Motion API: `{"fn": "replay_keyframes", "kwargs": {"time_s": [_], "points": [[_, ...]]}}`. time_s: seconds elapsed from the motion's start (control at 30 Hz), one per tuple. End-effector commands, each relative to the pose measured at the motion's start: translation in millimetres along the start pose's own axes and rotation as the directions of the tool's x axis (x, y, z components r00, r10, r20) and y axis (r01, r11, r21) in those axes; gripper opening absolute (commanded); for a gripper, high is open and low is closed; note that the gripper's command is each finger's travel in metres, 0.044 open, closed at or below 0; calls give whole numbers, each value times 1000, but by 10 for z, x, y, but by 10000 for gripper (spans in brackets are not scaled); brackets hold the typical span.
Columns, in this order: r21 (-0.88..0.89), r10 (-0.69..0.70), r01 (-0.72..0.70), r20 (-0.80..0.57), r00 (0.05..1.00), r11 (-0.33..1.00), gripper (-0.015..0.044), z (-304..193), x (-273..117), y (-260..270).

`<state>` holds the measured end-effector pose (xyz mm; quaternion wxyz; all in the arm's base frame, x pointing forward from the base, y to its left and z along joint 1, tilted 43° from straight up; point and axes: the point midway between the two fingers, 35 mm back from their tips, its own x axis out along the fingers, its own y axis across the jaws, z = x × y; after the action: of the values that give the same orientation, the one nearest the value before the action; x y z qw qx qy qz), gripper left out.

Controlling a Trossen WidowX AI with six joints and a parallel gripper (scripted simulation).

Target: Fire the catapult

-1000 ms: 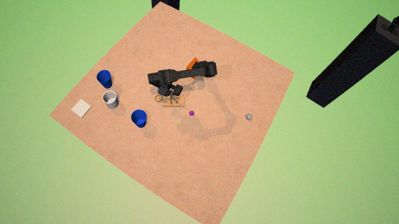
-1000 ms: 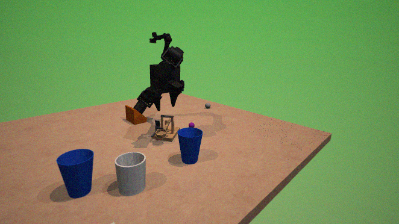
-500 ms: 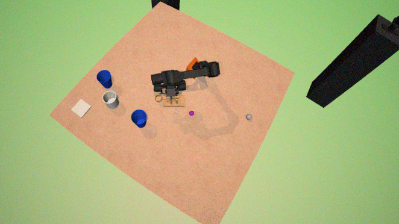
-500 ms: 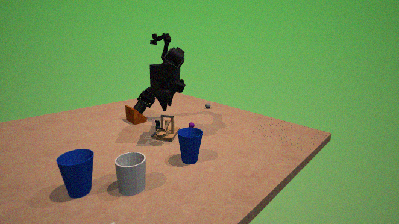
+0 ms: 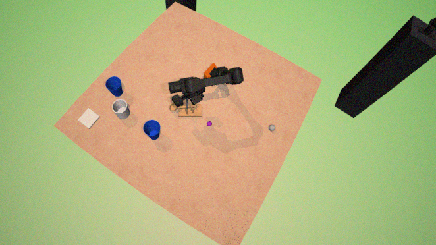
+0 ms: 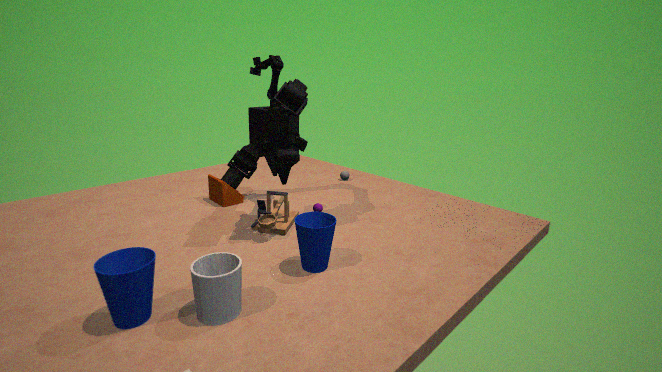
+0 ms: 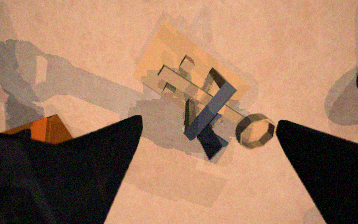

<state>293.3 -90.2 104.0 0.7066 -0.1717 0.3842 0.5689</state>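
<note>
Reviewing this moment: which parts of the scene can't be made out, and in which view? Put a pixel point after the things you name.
- White square [image 5: 88, 118]: exterior view, all but a sliver cut off by the bottom edge.
- Inner floors of the blue cups [image 5: 114, 83] [image 6: 125, 288] [image 5: 151, 128] [image 6: 315, 243]: exterior view, hidden by their walls.
- Purple ball [image 5: 209, 124] [image 6: 318, 207]: exterior view, underside hidden behind the nearer blue cup's rim.
- Catapult [image 5: 184, 115] [image 6: 272, 229] [image 7: 167, 42]: top view, fine parts too small and partly under the gripper [image 5: 188, 99] [image 6: 285, 180] [image 7: 208, 124].

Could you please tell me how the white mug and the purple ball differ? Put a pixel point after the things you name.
The white mug [image 5: 122, 113] [image 6: 218, 298] is a hollow, open-topped cylinder; the purple ball [image 5: 209, 124] [image 6: 318, 207] is round. The mug is much larger than the ball. The mug is pale, the ball vivid purple. Both rest on the table.
</note>
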Motion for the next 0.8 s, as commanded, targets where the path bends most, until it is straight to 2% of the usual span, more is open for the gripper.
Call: {"fn": "replay_keyframes", "kwargs": {"time_s": [0.0, 0.37, 0.77], "points": [[-151, -5, 5, 2, 1000, 989, 440, 46, 5, 49], [-509, 5, -3, 2, 1000, 861, 440, 104, 48, 170], [-812, 15, -8, 2, 1000, 584, 440, 161, 97, 303]]}}
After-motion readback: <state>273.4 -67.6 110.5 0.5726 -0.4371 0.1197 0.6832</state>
